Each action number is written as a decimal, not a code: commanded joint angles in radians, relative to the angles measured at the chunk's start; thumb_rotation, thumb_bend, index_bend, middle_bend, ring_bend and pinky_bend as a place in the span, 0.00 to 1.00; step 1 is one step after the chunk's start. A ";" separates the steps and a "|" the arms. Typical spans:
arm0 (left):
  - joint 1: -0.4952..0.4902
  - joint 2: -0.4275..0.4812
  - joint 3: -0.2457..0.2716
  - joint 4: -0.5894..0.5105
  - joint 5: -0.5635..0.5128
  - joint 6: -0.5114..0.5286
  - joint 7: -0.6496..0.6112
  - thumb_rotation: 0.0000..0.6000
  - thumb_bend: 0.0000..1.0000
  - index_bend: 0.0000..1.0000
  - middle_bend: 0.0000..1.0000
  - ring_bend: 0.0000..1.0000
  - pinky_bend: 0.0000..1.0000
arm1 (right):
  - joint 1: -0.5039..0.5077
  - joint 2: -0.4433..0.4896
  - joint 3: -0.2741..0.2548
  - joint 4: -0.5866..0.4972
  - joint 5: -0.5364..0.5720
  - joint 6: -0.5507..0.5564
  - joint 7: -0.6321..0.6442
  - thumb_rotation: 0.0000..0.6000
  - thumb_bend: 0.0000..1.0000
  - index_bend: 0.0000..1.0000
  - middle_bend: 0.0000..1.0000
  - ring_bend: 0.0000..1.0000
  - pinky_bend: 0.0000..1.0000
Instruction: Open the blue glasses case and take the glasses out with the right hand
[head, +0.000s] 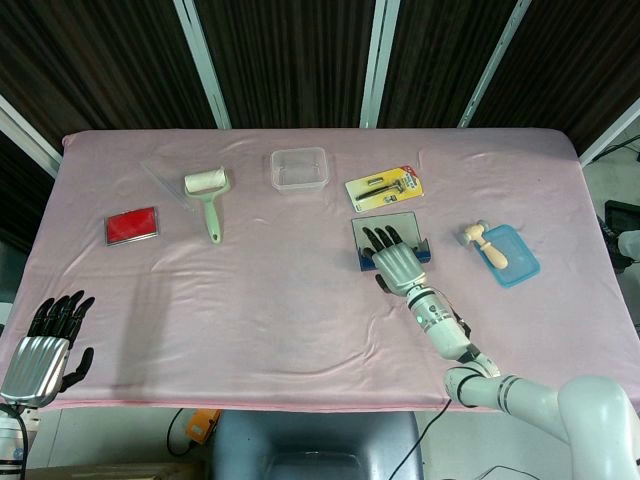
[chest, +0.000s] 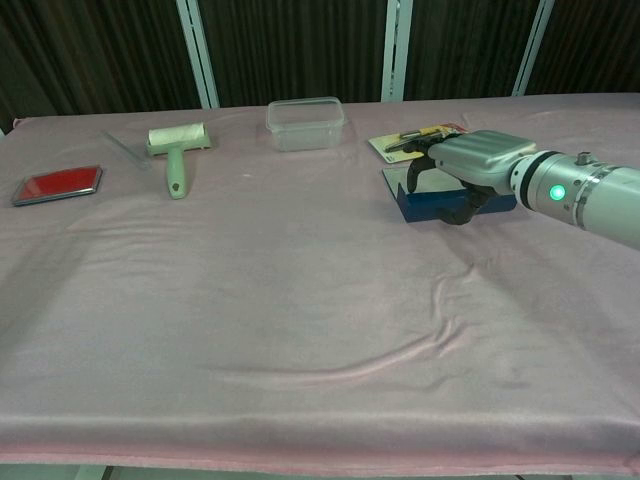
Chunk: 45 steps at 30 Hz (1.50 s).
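Observation:
The blue glasses case (head: 398, 228) (chest: 430, 201), with a silvery top and blue sides, lies right of the table's middle. My right hand (head: 397, 262) (chest: 478, 160) lies flat over its near right part, fingers (head: 380, 240) stretched apart across the top. In the chest view the thumb (chest: 461, 211) hangs down in front of the case's blue front wall. I cannot tell whether the hand touches the case. No glasses show. My left hand (head: 45, 345) hovers at the lower left, off the table's near edge, fingers spread and empty.
A yellow carded tool pack (head: 384, 187) (chest: 412, 143) lies just behind the case. A clear plastic box (head: 299, 168), a lint roller (head: 207, 195) and a red flat case (head: 132, 225) lie to the left. A blue tray (head: 515, 260) with a wooden piece (head: 484, 241) sits to the right.

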 joint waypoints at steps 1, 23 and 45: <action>0.001 0.000 0.001 0.000 0.003 0.002 -0.002 1.00 0.43 0.00 0.00 0.00 0.03 | -0.002 0.005 -0.001 -0.006 0.009 -0.001 -0.010 1.00 0.55 0.44 0.05 0.00 0.00; 0.005 0.004 0.003 0.001 0.011 0.011 -0.010 1.00 0.43 0.00 0.00 0.00 0.03 | -0.028 0.052 -0.096 -0.165 -0.101 0.056 -0.058 1.00 0.55 0.47 0.05 0.00 0.00; 0.005 -0.010 0.013 -0.003 0.026 0.009 0.027 1.00 0.43 0.00 0.00 0.00 0.03 | -0.198 0.263 -0.279 -0.233 -0.323 0.209 0.081 1.00 0.55 0.46 0.05 0.00 0.00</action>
